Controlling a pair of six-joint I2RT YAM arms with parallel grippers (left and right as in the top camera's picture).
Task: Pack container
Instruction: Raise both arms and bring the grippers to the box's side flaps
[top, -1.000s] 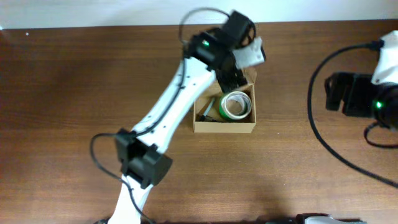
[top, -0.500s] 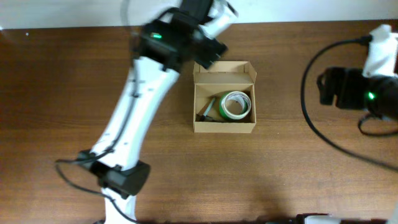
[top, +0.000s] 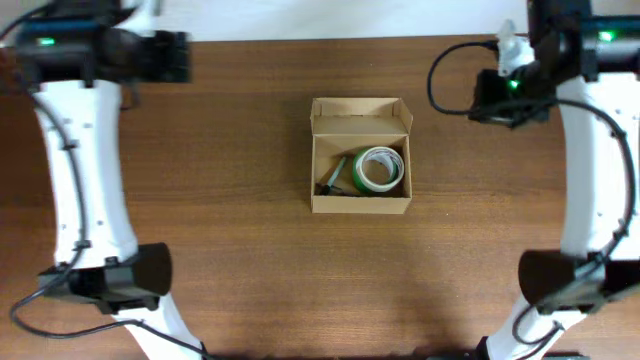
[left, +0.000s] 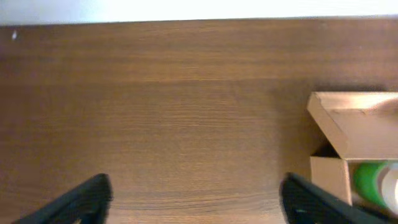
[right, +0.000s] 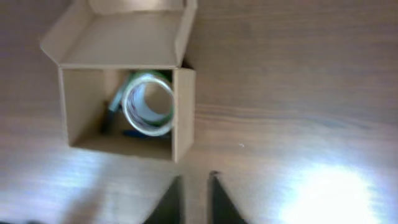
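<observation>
The container (top: 361, 205), a small tan cardboard box, stands in the middle of the table with its lid flap (top: 360, 108) folded back on the far side. Inside lie a green and white tape roll (top: 380, 168) and a dark pen-like item (top: 333, 175). My left gripper (left: 196, 186) is open above bare wood at the far left, with the container (left: 354, 124) at that view's right edge. My right gripper (right: 195, 180) is shut on nothing, up by the back right. In its view the container (right: 183, 112) and the tape roll (right: 149, 104) lie just ahead, left of the fingertips.
A black cable (top: 445, 70) loops beside the right arm at the back. The table's far edge (top: 300, 38) meets a white wall. Both arms' bases (top: 120, 285) stand at the front edge, well in from the corners.
The left arm swung away from above the container to the far left. The right arm came in from the right edge to the back right, and its jaws closed.
</observation>
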